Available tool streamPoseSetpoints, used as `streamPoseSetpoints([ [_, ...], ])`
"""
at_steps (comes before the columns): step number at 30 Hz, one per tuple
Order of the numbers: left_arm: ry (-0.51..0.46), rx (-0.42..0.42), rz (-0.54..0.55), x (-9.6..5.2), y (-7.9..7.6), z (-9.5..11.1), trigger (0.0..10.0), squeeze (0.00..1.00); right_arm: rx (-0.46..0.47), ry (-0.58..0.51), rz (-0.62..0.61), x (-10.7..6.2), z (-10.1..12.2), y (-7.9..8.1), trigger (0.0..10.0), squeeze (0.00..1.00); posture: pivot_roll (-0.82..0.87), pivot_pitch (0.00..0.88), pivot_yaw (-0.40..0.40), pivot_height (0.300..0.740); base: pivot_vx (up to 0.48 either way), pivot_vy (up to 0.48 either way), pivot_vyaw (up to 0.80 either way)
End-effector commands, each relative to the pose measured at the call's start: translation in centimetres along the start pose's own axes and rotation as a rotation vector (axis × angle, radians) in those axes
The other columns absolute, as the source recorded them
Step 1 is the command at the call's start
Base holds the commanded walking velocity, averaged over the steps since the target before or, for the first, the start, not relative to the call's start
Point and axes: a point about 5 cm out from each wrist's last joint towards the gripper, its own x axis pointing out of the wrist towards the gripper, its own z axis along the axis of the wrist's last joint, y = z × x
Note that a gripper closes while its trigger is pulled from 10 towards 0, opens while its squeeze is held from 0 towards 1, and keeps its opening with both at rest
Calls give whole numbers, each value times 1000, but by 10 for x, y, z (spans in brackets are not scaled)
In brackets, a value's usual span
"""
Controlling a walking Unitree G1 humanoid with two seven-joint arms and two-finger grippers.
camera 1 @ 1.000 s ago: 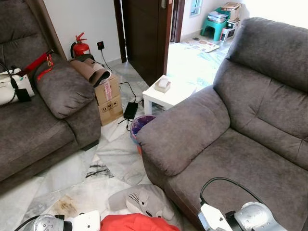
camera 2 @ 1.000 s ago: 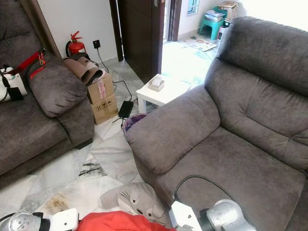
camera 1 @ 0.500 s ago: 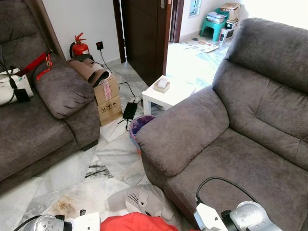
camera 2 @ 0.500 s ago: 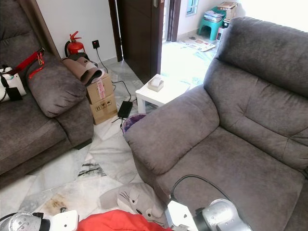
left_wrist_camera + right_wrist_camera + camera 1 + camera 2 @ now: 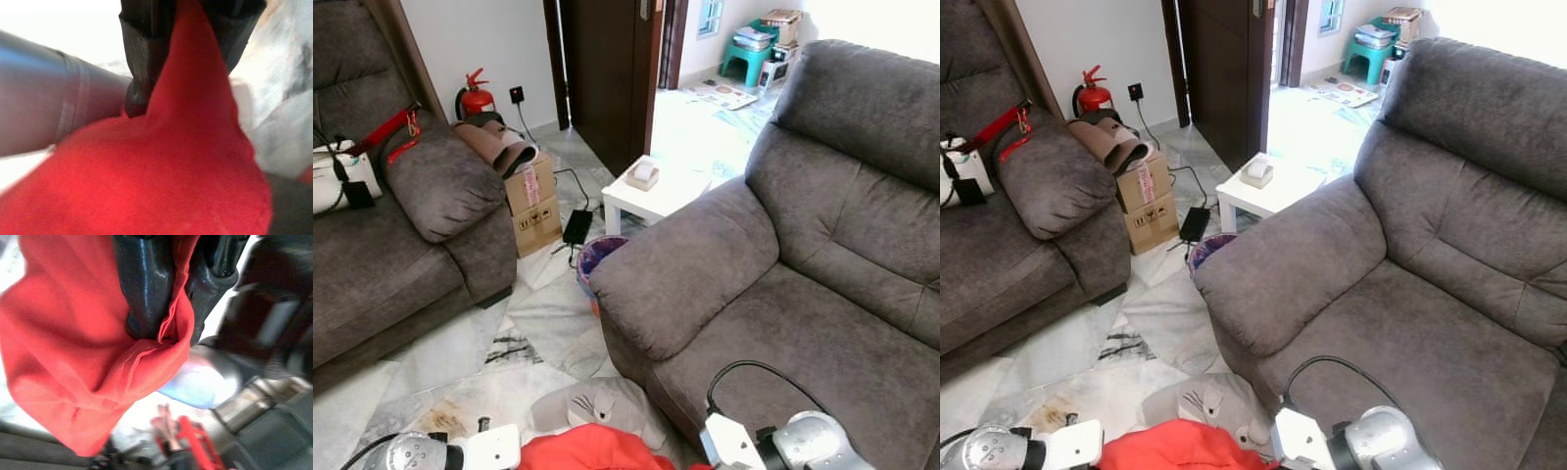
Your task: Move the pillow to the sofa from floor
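Note:
A red pillow (image 5: pixel 582 448) hangs at the bottom of the eye views, between my two arms, above the floor in front of the grey sofa (image 5: pixel 822 294). My left gripper (image 5: pixel 188 54) is shut on one corner of the pillow (image 5: pixel 161 166), its fabric pinched between the black fingers (image 5: pixel 139 58). My right gripper (image 5: pixel 173 308) is shut on another edge of the pillow (image 5: pixel 73 342), with a red fold squeezed between its fingers (image 5: pixel 142 284). Both wrists (image 5: pixel 431 452) (image 5: pixel 803 446) show at the lower edge.
A grey cat-face cushion (image 5: pixel 602 406) lies on the marble floor by the sofa's front corner. A second grey sofa (image 5: pixel 401 235) stands at the left. Cardboard boxes (image 5: pixel 533 201), a white side table (image 5: pixel 651 191), a bin (image 5: pixel 597 257) and a fire extinguisher (image 5: pixel 475 95) lie beyond.
The red pillow has risen a little between my arms and covers more of the cat cushion. My right wrist has shifted slightly left. The view has moved a touch.

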Motion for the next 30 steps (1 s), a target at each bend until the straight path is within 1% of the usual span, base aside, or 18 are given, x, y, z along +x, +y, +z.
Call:
streamPoseSetpoints([
  [1,-25,-14,85,0,11,6,0,0,-65,-10,-53,3,8,-7,10000,0,73,39,26,740,0,0,0],
  [2,-63,-56,180,3,18,12,0,0,-45,-15,-120,6,5,-13,10000,0,71,33,29,740,0,0,0],
  [3,-63,-56,180,3,18,12,0,0,-45,-15,-120,6,5,-13,10000,0,71,33,29,740,0,0,0],
  [4,-128,-166,349,8,31,22,10000,0,-3,-33,-201,10,0,-20,10000,0,76,32,30,740,0,0,0],
  [6,-182,-265,439,10,37,28,10000,0,16,-37,-270,13,-3,-24,10000,0,87,39,28,740,0,0,0],
  [7,-257,-366,499,11,41,32,10000,0,47,-14,-437,13,-8,-37,10000,0,87,39,28,740,0,0,0],
  [8,-257,-366,499,11,41,32,10000,0,47,-14,-437,13,-8,-37,10000,0,87,39,28,740,0,0,0],
  [9,-283,-423,558,11,44,33,10000,0,67,-11,-518,13,-10,-43,10000,0,89,52,25,740,0,0,0],
  [10,-317,-490,623,10,48,34,10000,0,119,-17,-595,13,-13,-48,10000,0,84,58,27,740,0,0,0],
  [11,-336,-534,664,9,50,34,10000,0,156,-23,-636,13,-15,-51,10000,0,81,60,26,740,0,0,0],
  [12,-368,-601,736,8,54,35,10000,0,196,-49,-704,12,-17,-55,10000,0,81,60,26,740,0,0,0],
  [14,-420,-677,818,7,57,38,10000,0,246,-112,-806,11,-17,-59,10000,0,79,74,28,740,0,0,0],
  [15,-457,-717,889,6,59,43,10000,0,312,-205,-898,9,-17,-63,10000,0,85,80,28,740,0,0,0],
  [19,-523,-769,986,4,61,52,10000,0,423,-319,-1031,6,-20,-67,10000,0,85,93,28,740,0,0,0],
  [22,-538,-787,1049,4,60,57,10000,0,471,-343,-1115,7,-22,-70,10000,0,88,100,25,740,0,0,0],
  [25,-554,-784,1053,6,60,62,10000,0,473,-375,-1119,13,-18,-71,10000,0,88,104,23,740,0,0,0],
  [27,-556,-759,1050,5,60,64,10000,0,457,-390,-1117,16,-14,-71,10000,0,91,106,24,740,0,0,0],
  [30,-551,-775,1068,4,61,63,10000,0,468,-414,-1149,15,-12,-74,10000,0,93,112,26,740,0,0,-479],
])
